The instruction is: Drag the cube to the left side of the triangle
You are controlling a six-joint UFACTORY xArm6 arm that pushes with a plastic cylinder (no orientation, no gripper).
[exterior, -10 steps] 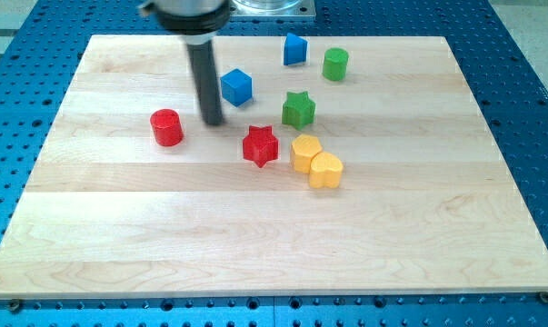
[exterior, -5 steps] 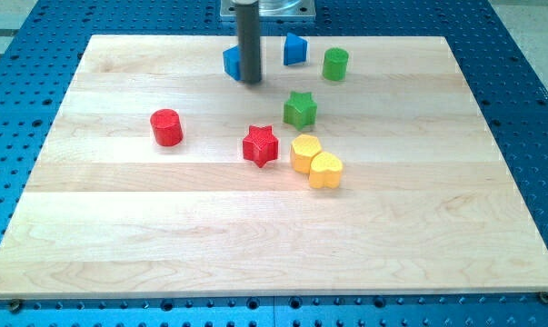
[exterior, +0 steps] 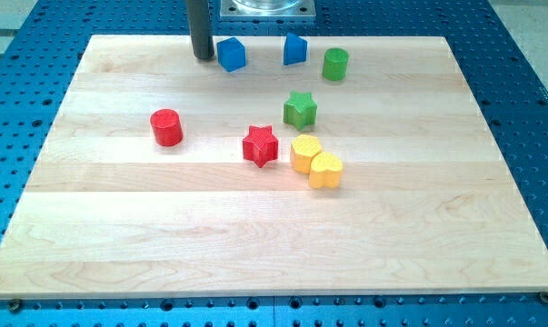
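Observation:
The blue cube (exterior: 231, 54) sits near the board's top edge. The blue triangle-like block (exterior: 294, 49) stands to its right, with a gap between them. My tip (exterior: 203, 56) is just left of the cube, close beside it; I cannot tell if it touches. The dark rod rises from the tip out of the view's top.
A green cylinder (exterior: 335, 64) is right of the triangle. A green star (exterior: 299, 109), a red star (exterior: 261, 145), a yellow hexagon-like block (exterior: 304, 153) and a yellow heart (exterior: 325, 170) cluster mid-board. A red cylinder (exterior: 166, 127) stands at the left. The wooden board (exterior: 119, 236) lies on a blue perforated table.
The cube has moved up toward the board's top edge. My tip went from left of the cube up along it, then to its left side near the top edge.

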